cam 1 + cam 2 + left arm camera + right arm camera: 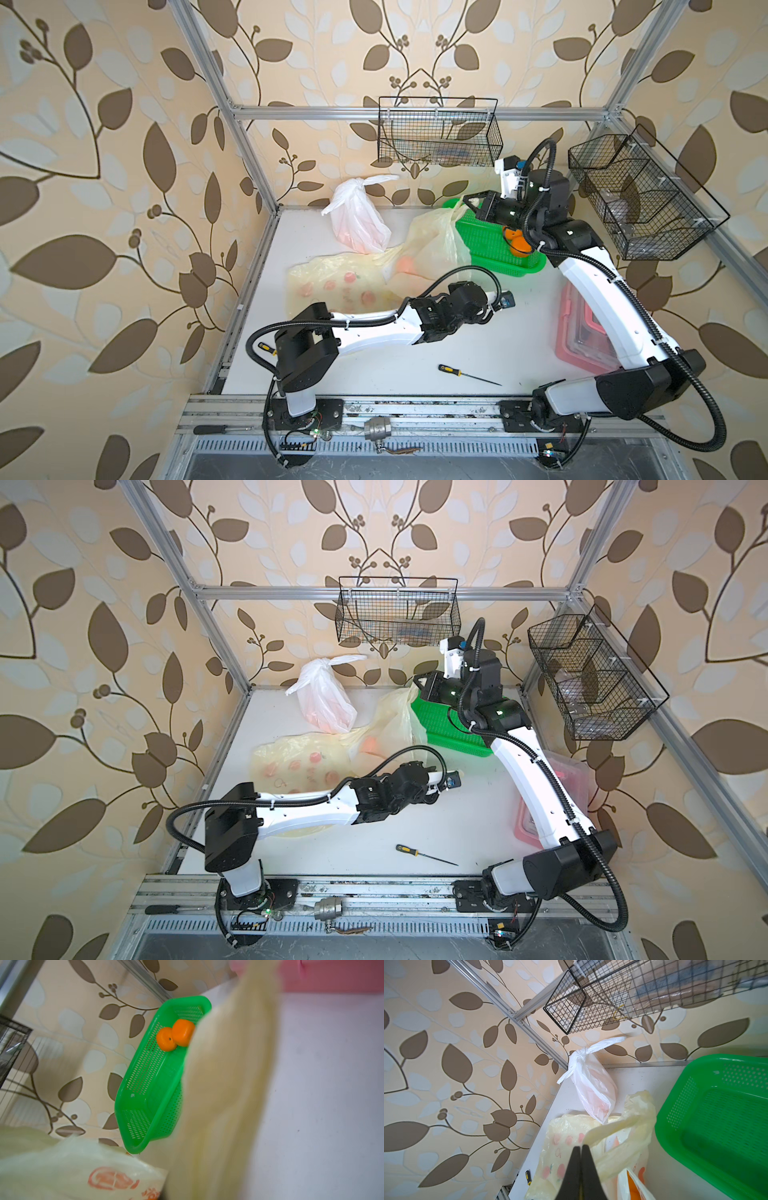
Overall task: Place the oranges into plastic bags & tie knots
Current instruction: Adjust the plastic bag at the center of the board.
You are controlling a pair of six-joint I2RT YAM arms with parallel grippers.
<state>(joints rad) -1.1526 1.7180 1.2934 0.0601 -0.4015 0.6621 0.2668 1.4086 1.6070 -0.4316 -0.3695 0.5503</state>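
Observation:
A white plastic bag (359,220) stands at the back with its knot (578,1054) tied and orange showing through. One yellow printed bag (332,286) lies flat. My right gripper (581,1147) is shut on a handle of a second yellow bag (436,241) and lifts it beside the green basket (490,245). An orange shape (632,1186) shows in that bag's mouth. Two oranges (166,1039) lie in the basket. My left gripper (485,314) moves well above the table by this bag. A blurred yellow strap (224,1095) hides its fingers and runs from where they are.
A clear box with pink trim (582,332) stands under my right arm. A screwdriver (465,372) lies near the front, another (266,348) by my left arm's base. Wire baskets hang on the back wall (440,133) and the right wall (636,195).

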